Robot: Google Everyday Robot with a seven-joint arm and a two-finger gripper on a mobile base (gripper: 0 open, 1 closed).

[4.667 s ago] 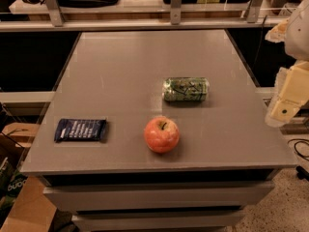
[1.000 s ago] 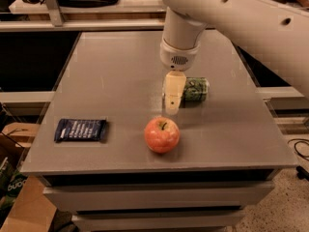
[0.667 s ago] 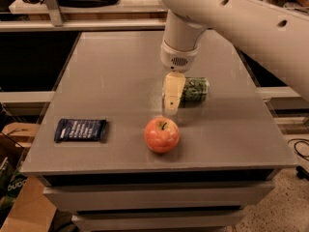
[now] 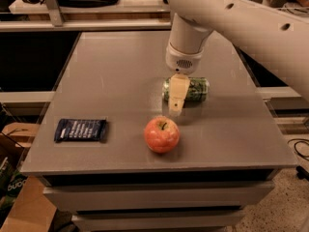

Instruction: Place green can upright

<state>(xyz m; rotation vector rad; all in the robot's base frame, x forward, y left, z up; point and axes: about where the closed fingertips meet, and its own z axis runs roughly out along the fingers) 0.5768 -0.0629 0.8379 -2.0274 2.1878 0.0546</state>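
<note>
The green can lies on its side on the grey table, right of centre, long axis running left to right. My gripper hangs down from the white arm at the can's left end. It covers that end of the can, and its cream tip reaches the table just in front of it. I cannot tell whether it touches the can.
A red apple sits just in front of the gripper tip, towards the left. A dark blue snack packet lies flat near the table's front left. Shelving and a rail run behind the table. Cardboard boxes stand on the floor at the lower left.
The arm has come in from the right edge of the view to stand over the can. Over the last second the gripper has shifted only slightly. The can, apple and packet have not moved.
</note>
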